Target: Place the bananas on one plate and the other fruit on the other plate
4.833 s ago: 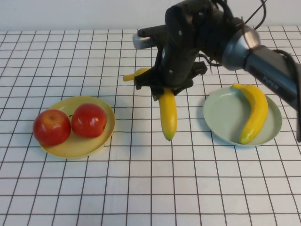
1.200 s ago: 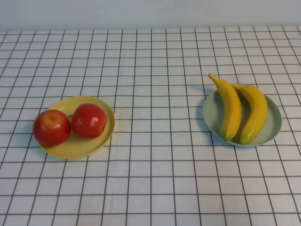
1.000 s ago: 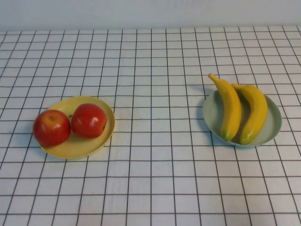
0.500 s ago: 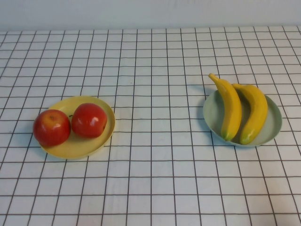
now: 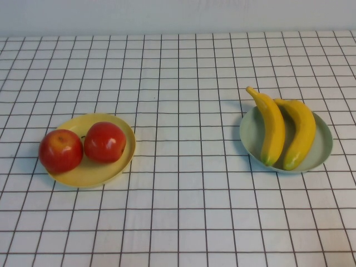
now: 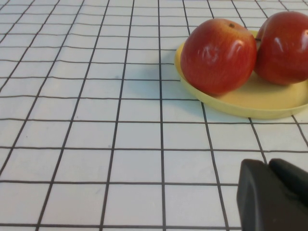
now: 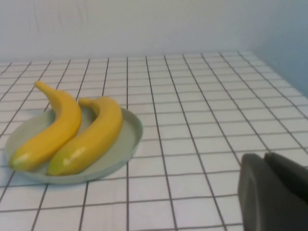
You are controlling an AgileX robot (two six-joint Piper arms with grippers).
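**A:** Start with the bench (image 5: 183, 211). What do you have on it?

**B:** You have a white cloth with a black grid over the whole bench. Take the yellow plate (image 5: 100, 172) as your landmark: it sits on the robot's left side. The pale blue-green plate (image 5: 322, 153) lies well apart from it, far across on the robot's right and slightly farther from the robot.

**A:** And the fruit?

**B:** Both bananas (image 5: 273, 130) lie inside the blue-green plate, side by side and touching along their length. The one nearer the yellow plate has its stem end sticking out over the rim on the far side. The second banana (image 5: 300, 133) lies on the side away from the yellow plate. You can see the same pair in the right wrist view, bananas (image 7: 53, 132) on their plate (image 7: 127, 144).

**A:** The apples?

**B:** Both apples sit on the yellow plate and touch each other. One apple (image 5: 105, 142) is near the plate's middle; the other apple (image 5: 60, 151) sits at the plate's outer left edge, overhanging the rim. The left wrist view shows them close up (image 6: 219, 55) on the plate (image 6: 269, 103).

**A:** Your pincers?

**B:** The left pincer (image 6: 274, 197) hovers low over the bench near the yellow plate. The right pincer (image 7: 272, 192) is near the blue-green plate. You see only a dark corner of each, holding nothing visible; both are fully shut.
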